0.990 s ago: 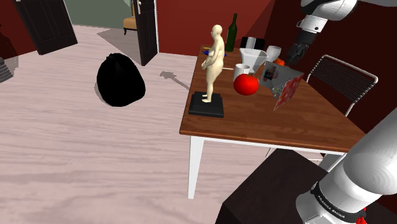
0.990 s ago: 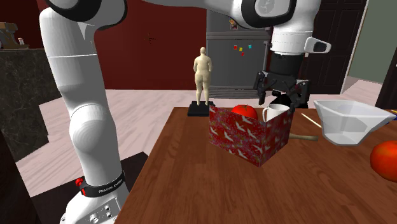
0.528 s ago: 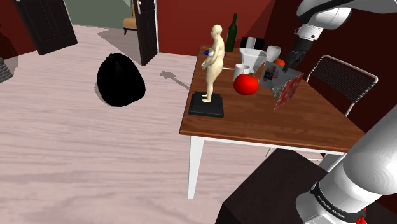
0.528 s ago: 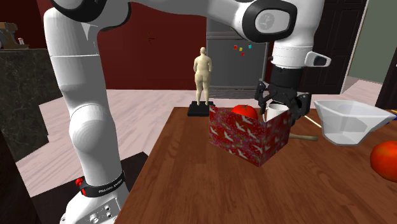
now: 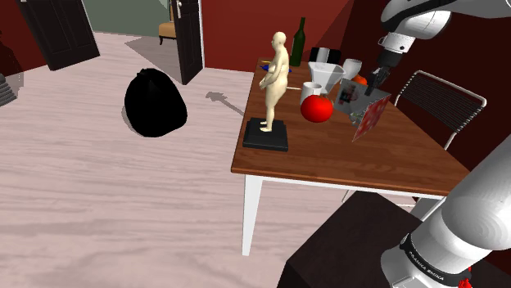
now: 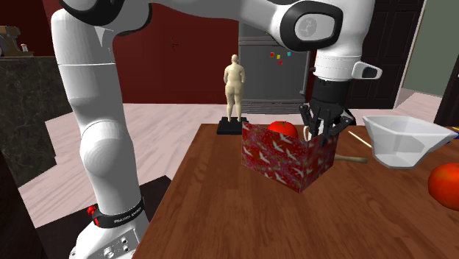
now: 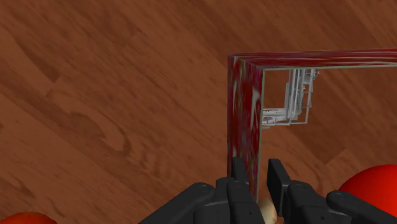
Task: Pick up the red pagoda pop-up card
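Observation:
The red pop-up card [image 6: 287, 158] with white crane print stands open in an L on the wooden table [image 5: 327, 159]; a white cut-out pagoda [image 7: 292, 102] sits in its inner corner. In the shoulder view the card [image 5: 371, 117] is near the table's right side. My black gripper [image 6: 321, 135] is down at the card's upper edge, at the end nearer the white mug. In the wrist view the gripper [image 7: 257, 175] has one finger on each side of the card's red wall [image 7: 245, 114], not yet shut on it.
A red ball [image 5: 316, 108] and a white mug [image 5: 310, 90] stand just behind the card. A tan figurine [image 5: 274, 78] on a black base, a green bottle [image 5: 298, 42], a white pouring bowl [image 6: 404, 140] and an orange fruit [image 6: 445, 184] share the table. A metal chair [image 5: 442, 94] stands beside it.
The gripper came down from above onto the card's upper edge, and its fingers went from wide apart to partly closed around the card wall.

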